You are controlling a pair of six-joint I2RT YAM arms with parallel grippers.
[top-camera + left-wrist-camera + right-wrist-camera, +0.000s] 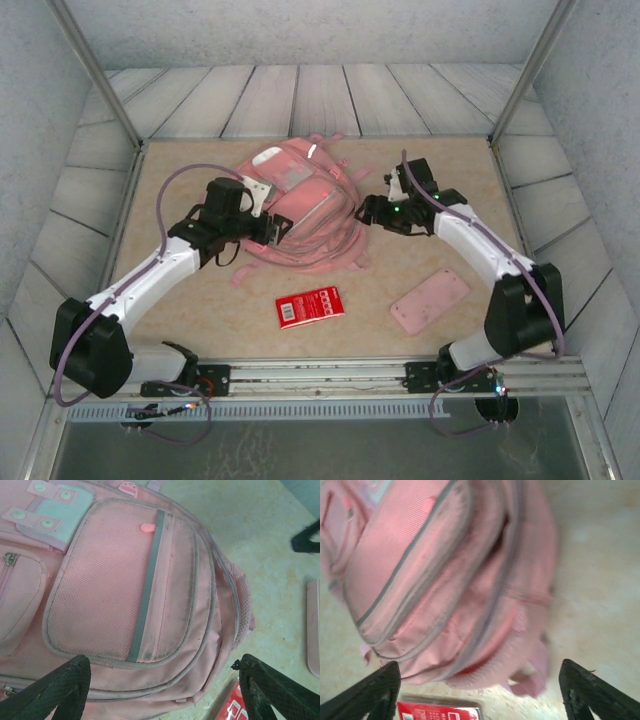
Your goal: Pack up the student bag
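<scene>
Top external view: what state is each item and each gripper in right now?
student bag: lying on the table, front side up.
red booklet: flat on the table, outside the bag.
pink case: flat on the table, outside the bag.
left gripper: open, empty, over the bag.
right gripper: open, empty, at the bag's edge.

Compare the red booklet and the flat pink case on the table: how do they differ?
The red booklet carries white print; the pink case is plain. The booklet is shorter and squarer, the case longer with rounded corners. The booklet lies near the middle, the case further right. Both lie flat, outside the student bag.
</scene>
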